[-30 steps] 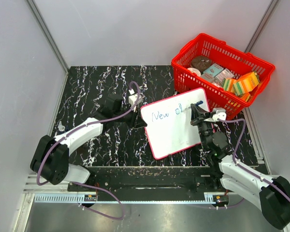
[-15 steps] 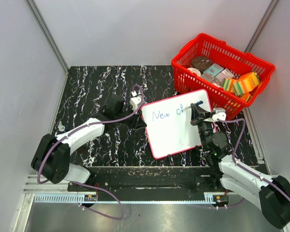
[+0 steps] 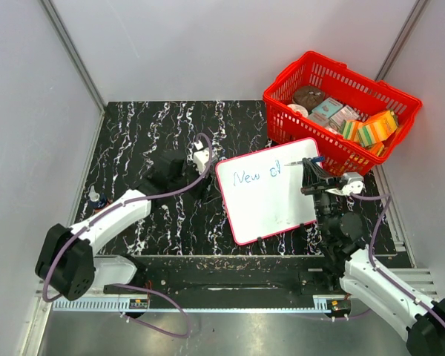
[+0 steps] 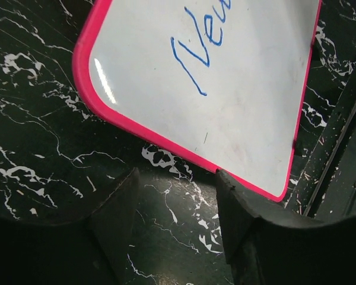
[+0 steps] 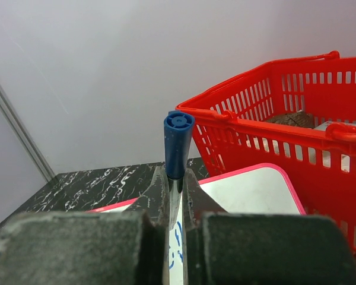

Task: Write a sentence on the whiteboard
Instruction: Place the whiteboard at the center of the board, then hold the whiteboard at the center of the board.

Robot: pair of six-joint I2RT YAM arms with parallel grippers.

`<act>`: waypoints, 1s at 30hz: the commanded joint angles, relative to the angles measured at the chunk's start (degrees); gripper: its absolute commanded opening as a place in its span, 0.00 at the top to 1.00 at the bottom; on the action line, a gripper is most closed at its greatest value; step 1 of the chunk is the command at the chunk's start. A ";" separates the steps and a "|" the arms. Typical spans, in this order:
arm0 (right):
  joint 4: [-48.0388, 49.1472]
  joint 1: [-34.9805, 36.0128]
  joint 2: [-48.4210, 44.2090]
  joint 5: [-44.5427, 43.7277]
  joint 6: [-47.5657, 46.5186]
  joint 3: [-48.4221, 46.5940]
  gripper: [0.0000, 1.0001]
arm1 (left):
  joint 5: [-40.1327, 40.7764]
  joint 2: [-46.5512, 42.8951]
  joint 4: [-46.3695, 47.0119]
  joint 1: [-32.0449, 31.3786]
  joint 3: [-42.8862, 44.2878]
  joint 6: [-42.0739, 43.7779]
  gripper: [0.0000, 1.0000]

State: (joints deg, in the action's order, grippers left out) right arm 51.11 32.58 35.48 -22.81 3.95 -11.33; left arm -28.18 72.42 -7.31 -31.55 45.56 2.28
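The black marbled worktop (image 3: 148,133) carries a red basket (image 3: 300,133) full of packages at its far right corner. The whiteboard (image 3: 271,204) is propped up at a slant and skewed in front of it, its far right corner just beside the basket. My left gripper (image 4: 175,208) hovers spread apart and empty near the board's left edge, fingertips off the pink rim. My right gripper (image 5: 174,184) is clenched on a blue marker (image 5: 178,145) over the board's upper right part. The sentence (image 3: 256,176) reads "New" plus a few strokes.
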 commanded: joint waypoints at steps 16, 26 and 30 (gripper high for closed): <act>-5.93 -0.06 -8.15 1.45 -0.25 -0.36 1.00 | -10.30 -3.27 38.14 7.91 -15.15 -37.34 0.05; -6.99 -0.15 -9.03 1.45 -0.69 -0.62 1.00 | -15.58 10.45 54.76 7.47 -13.13 -44.91 0.21; -6.90 -0.15 -8.85 1.19 -0.87 -0.62 1.00 | -16.99 14.23 57.49 6.68 -10.94 -46.05 0.32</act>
State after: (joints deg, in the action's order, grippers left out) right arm 43.59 32.58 26.79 -21.80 3.88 -11.25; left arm -41.98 84.55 40.95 -24.08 30.98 -41.54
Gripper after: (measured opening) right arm 0.057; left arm 0.698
